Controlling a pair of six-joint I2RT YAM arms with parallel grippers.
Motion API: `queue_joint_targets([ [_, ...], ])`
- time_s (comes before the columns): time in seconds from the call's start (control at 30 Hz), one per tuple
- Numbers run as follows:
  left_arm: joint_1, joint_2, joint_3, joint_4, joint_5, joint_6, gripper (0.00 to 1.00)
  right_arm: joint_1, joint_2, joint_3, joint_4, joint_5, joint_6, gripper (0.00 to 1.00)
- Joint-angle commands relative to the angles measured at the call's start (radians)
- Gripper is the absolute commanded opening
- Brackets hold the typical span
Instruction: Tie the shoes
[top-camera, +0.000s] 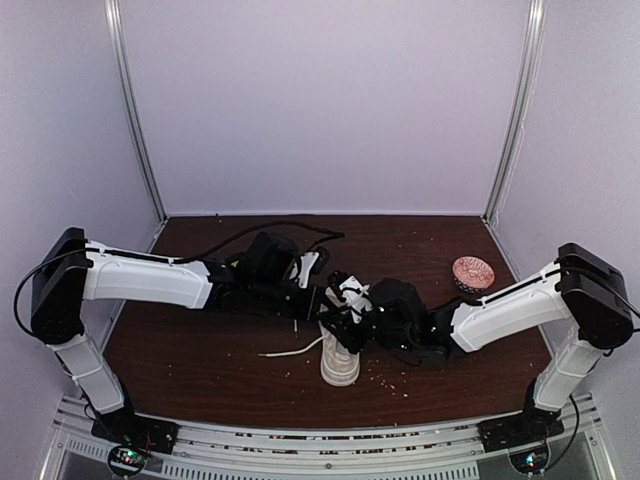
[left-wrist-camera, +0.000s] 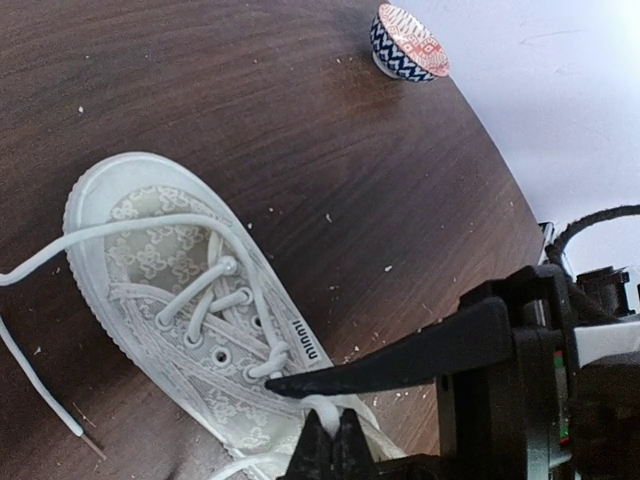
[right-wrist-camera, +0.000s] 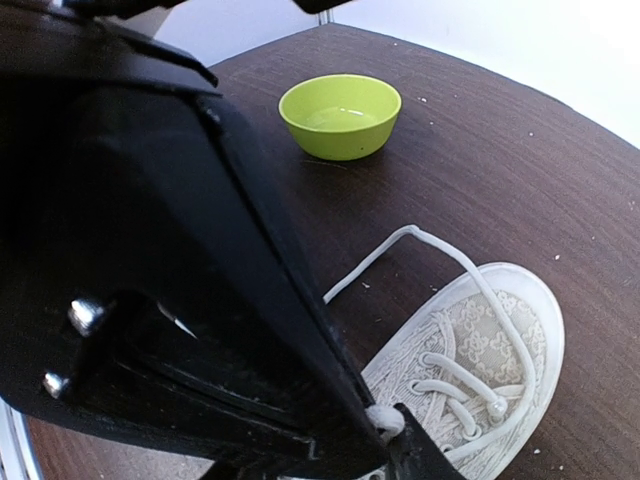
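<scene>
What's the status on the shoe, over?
Left gripper shut on lace at the shoe's top eyelets. Right gripper beside it, grip unclear. Green bowl, patterned bowl stand clear.

Tight over the sneaker (top-camera: 340, 364), roomier toward the table's near corners.
The left gripper (left-wrist-camera: 333, 432) and right gripper (right-wrist-camera: 388, 430) crowd its laces (left-wrist-camera: 215, 290); a lace end (top-camera: 290, 350) trails left. You can pass near-left or near-right; the patterned bowl (top-camera: 473, 273) sits far right.

Off-white monogram sneaker (left-wrist-camera: 150, 255), white laces (left-wrist-camera: 197, 292), lime-green bowl (right-wrist-camera: 340, 115), red-and-blue zigzag bowl (left-wrist-camera: 408, 42), wood-grain table (left-wrist-camera: 300, 150).
</scene>
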Motion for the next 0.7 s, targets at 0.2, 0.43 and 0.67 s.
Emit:
queue_joint_targets([
  [0.2,-0.007,0.013,0.026,0.000,0.049,-0.005,0.00,-0.015,0.023,0.033,0.016,0.127,0.003,0.14],
  [0.43,-0.007,-0.005,0.037,-0.061,-0.015,0.024,0.06,-0.021,0.016,0.017,0.033,0.141,0.021,0.00],
  [0.67,0.098,-0.039,0.043,-0.222,-0.223,0.106,0.46,-0.027,0.001,-0.029,0.067,0.129,0.061,0.00],
])
